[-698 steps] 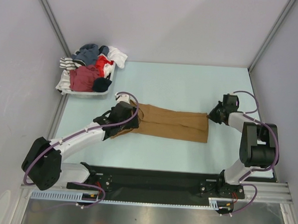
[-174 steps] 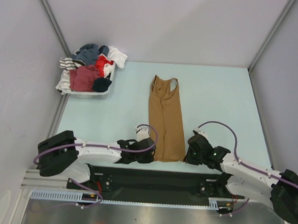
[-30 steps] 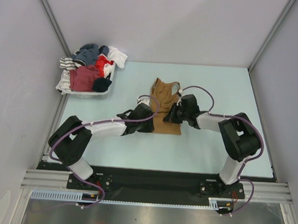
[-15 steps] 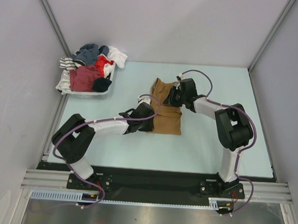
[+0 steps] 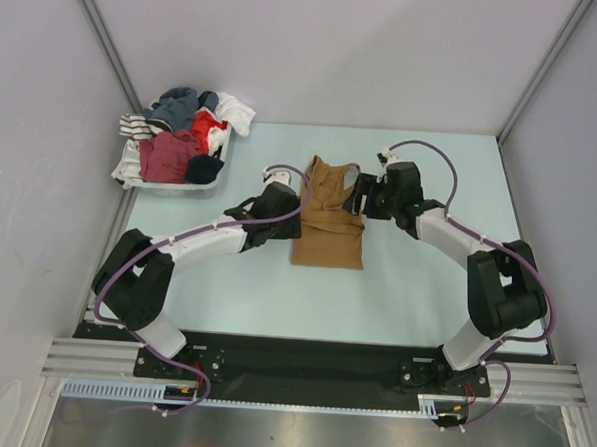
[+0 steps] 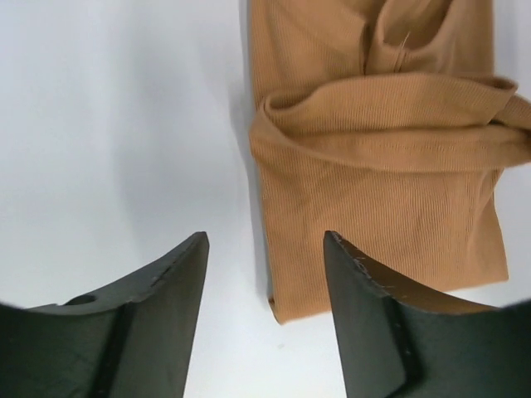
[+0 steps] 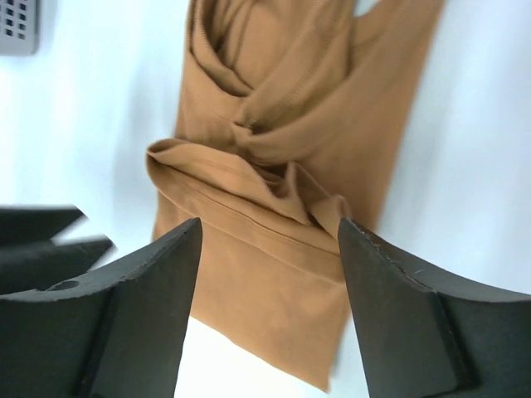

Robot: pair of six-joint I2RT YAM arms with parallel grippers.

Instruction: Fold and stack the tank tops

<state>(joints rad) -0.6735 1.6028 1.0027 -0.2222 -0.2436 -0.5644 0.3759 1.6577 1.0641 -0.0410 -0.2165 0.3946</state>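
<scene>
Tan-brown tank top lay on the pale table, near the centre of the surface in the top view. Both arms reached in from the 6 o'clock edge and bent toward this garment. A white basket sat at the 10 o'clock corner of the table, heaped with mixed clothes, with a dark maroon red top among them. The tan-brown tank top was folded across its length: the straps pointed to 12 o'clock, the fold edge lay at 6 o'clock, and a bunched ridge of cloth ran across the middle. The left gripper stood at 9 o'clock of the garment, jaws released, with bare table and the cloth's side edge between them. The right gripper stood at 2 o'clock, over the bunched ridge, jaws released and grasping nothing.
</scene>
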